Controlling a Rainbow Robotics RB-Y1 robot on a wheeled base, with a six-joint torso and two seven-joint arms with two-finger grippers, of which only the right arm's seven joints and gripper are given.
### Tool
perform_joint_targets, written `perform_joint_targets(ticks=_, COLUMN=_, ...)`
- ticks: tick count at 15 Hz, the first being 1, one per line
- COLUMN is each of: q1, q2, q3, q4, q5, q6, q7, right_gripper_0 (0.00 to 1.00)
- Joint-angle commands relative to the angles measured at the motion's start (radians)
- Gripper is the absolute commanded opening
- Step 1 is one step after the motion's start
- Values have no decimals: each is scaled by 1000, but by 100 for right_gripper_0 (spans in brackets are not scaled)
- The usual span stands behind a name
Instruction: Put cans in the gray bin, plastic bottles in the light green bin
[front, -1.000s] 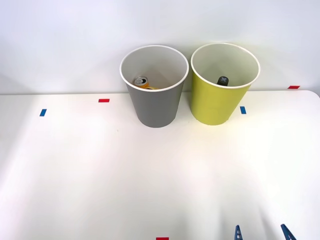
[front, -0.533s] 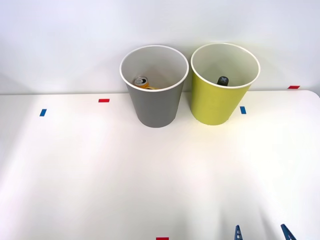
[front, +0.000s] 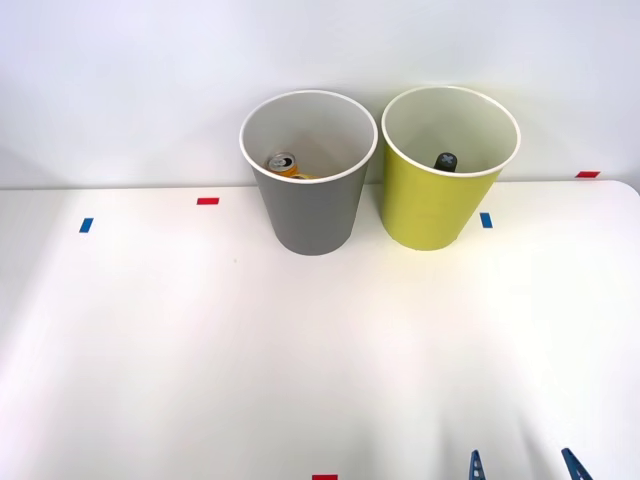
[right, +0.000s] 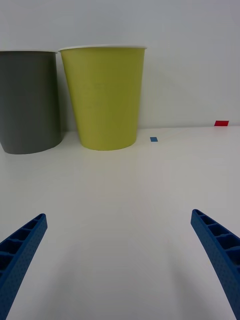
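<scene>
The right gripper (front: 523, 466) sits low at the near edge of the white table (front: 200, 360), its two blue ribbed fingers (right: 20, 250) spread wide apart with nothing between them. Just to its left, on the same near edge, lies a red tape mark (front: 324, 477).

Well ahead of the gripper, at the far side of the table, two bins stand upright side by side, close together. The light green bin (front: 437, 190) is straight ahead and slightly left of the gripper; the bottle (front: 447, 160) lies inside it, only its black cap showing above the rim. Further left is the gray bin (front: 310, 200), with the can (front: 283, 164) lying inside, its silver top visible.

A small blue tape mark (front: 486, 220) sits just right of the green bin, and a red one (front: 588, 174) further right near the wall.
</scene>
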Motion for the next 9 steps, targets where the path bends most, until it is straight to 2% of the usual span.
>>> perform_joint_targets(ticks=1, q1=0, q2=0, q3=0, q4=0, q5=0, q6=0, q7=0, right_gripper_0=100)
perform_joint_targets(ticks=9, q1=0, q2=0, q3=0, q4=0, q5=0, q6=0, q7=0, right_gripper_0=100)
